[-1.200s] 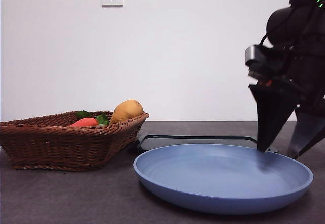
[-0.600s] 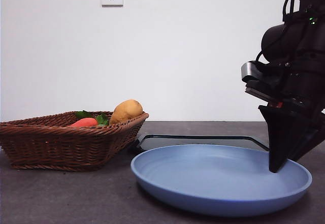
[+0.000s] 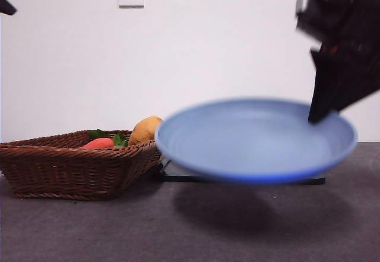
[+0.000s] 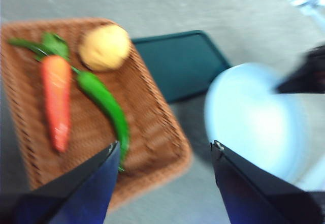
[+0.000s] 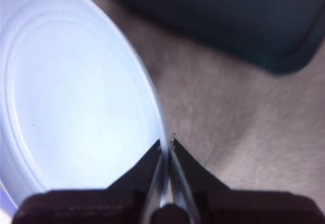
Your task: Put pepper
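Basket [image 4: 152,132] holding one pepper [image 4: 104,99], one carrot [image 4: 56,99], one potato [image 4: 104,46].

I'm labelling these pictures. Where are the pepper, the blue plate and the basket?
pepper [image 4: 104,101]: left wrist view, middle of its green body.
blue plate [image 3: 249,146]: front view, inner face.
basket [image 3: 65,170]: front view, front woven wall.

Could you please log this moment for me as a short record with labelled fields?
pepper: lying in the wicker basket, beside the carrot and potato
blue plate: held clear of the table, tilted
right claw: pinched on the plate's rim
left claw: open, above the basket
dark tray: on the table beside the basket
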Controlling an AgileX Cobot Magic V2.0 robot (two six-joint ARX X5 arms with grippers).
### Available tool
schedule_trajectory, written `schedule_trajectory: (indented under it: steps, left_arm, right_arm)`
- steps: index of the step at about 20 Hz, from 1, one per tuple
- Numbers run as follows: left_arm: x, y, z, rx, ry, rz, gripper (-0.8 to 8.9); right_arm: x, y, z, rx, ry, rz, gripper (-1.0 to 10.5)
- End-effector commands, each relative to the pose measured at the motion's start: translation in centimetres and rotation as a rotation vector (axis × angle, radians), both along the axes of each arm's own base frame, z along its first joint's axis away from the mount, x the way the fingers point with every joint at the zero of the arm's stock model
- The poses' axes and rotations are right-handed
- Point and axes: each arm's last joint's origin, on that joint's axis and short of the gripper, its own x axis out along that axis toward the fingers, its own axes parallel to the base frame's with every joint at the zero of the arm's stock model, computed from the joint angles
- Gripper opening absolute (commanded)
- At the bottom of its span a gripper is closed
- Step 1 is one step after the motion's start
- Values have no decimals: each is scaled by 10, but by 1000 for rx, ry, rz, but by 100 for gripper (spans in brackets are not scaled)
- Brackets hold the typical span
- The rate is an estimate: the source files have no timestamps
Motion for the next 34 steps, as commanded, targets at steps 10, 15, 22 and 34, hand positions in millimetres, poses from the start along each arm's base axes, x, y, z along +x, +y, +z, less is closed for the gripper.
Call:
schedule_trajectory:
  steps: [10, 15, 22, 34]
  left_arm:
    - [131, -89, -44, 386, 197, 53, 318]
    - [171, -107, -88, 481, 251, 88, 318]
    - [194, -117, -137, 501, 296, 87, 318]
    - [193, -117, -139, 479, 328, 99, 149]
  right_arm:
    - [-33, -19, 51, 98, -165, -105, 3]
    - [-37, -20, 56, 111, -184, -111, 3]
    - [-37, -20, 56, 112, -183, -113, 3]
    - [-36, -20, 57, 114, -194, -111, 3]
